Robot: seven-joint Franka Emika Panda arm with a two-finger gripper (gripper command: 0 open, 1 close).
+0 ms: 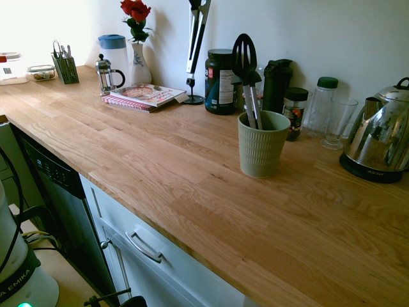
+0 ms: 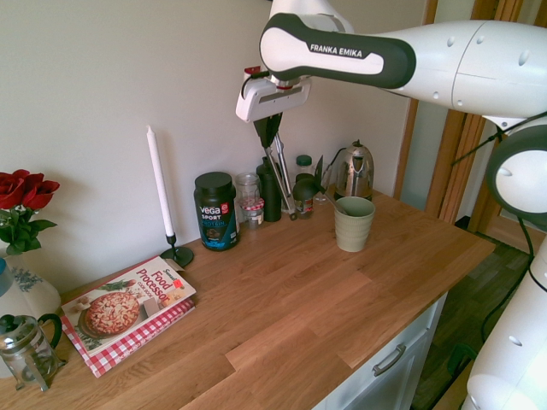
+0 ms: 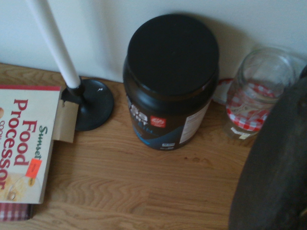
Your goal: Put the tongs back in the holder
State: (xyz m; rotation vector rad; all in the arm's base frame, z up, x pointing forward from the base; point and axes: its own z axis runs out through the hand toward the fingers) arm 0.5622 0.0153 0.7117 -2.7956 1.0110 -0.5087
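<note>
Tongs [image 2: 280, 179], two slim silver metal arms ending in black tips, hang from the gripper [image 2: 268, 130], whose fingers are clamped shut on their upper end; they dangle clear above the oak-grained wooden counter [image 2: 291, 316], tips near the jars along the wall. Below the gripper and off to its side, away from the candle, stands the holder [image 2: 354, 223], a matte sage-green ribbed cup tapering like a flowerpot; a black slotted spatula [image 1: 245, 57] leans in it, and the tongs are outside it, apart from its rim. Under the gripper on the other side sit a glossy black protein tub [image 2: 215, 210] and a white taper candle [image 2: 159, 181] on a dark round base.
</note>
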